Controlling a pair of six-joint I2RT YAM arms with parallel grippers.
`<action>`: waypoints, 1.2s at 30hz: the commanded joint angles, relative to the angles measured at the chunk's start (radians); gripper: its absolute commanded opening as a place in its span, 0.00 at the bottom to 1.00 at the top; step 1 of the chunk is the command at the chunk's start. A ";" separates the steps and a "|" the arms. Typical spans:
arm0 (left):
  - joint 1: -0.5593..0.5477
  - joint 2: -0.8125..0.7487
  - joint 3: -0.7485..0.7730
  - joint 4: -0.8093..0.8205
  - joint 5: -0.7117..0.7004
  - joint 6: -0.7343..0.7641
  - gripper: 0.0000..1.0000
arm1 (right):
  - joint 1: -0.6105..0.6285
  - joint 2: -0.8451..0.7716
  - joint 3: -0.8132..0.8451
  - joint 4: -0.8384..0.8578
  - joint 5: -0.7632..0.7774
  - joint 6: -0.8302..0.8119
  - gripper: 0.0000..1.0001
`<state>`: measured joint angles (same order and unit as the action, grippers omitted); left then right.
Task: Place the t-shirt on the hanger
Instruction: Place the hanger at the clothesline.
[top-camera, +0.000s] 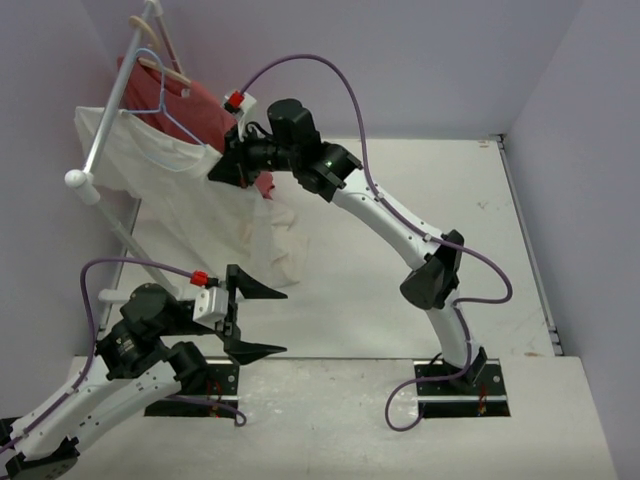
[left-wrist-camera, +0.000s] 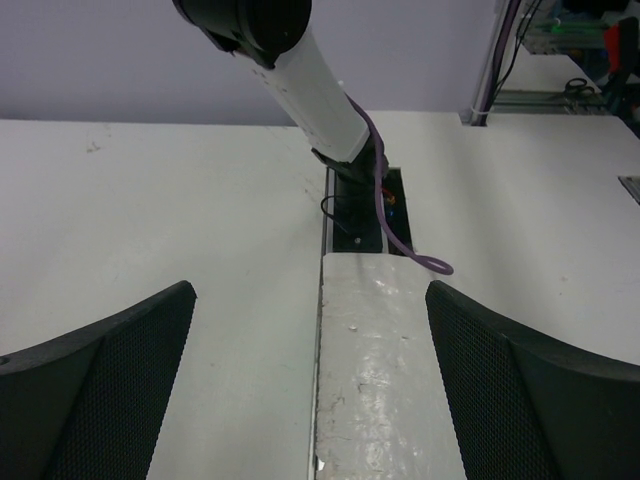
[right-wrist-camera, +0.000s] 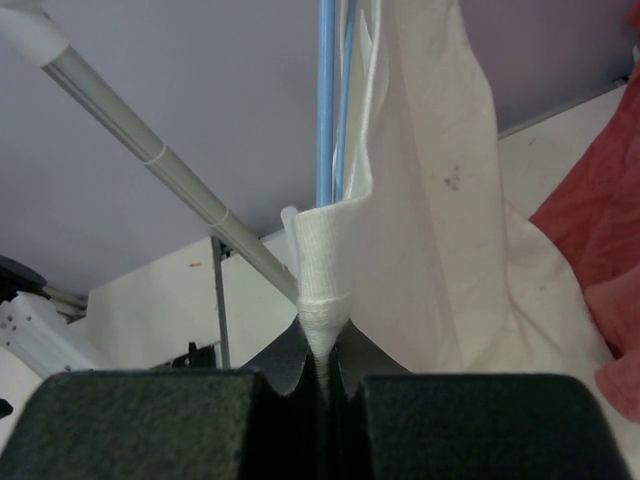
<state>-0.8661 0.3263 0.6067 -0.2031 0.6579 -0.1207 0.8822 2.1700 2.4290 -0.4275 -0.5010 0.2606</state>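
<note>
The white t-shirt (top-camera: 175, 195) hangs from the rack at the back left, and its lower part trails onto the table. The light-blue wire hanger (top-camera: 163, 108) hangs on the rail with its lower wire inside the shirt's top. My right gripper (top-camera: 222, 166) is shut on the ribbed collar (right-wrist-camera: 322, 300), which sits just below the blue hanger wire (right-wrist-camera: 326, 100). Stained shirt cloth (right-wrist-camera: 440, 200) falls to the right of it. My left gripper (top-camera: 258, 320) hovers open and empty over the table's near left. Its fingers (left-wrist-camera: 100, 390) are spread wide above the board seam.
A red t-shirt (top-camera: 200, 105) on a pale wooden hanger (top-camera: 165, 62) hangs behind the white one. The white rack rail (top-camera: 112, 105) slants down to a knob end, with a leg running to the table. The right arm's base (left-wrist-camera: 355, 215) stands to the right of the left gripper.
</note>
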 joint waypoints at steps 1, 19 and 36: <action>-0.001 -0.006 -0.005 0.027 -0.009 -0.008 1.00 | 0.003 0.040 0.054 0.200 -0.059 0.038 0.00; 0.000 0.022 -0.005 0.028 0.003 -0.004 1.00 | 0.054 0.176 0.134 0.289 -0.048 -0.082 0.00; 0.000 0.005 -0.007 0.027 0.001 -0.007 1.00 | 0.083 0.244 0.142 0.260 0.104 -0.203 0.00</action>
<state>-0.8661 0.3315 0.6067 -0.2028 0.6548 -0.1204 0.9657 2.4178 2.5141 -0.2402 -0.4537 0.1319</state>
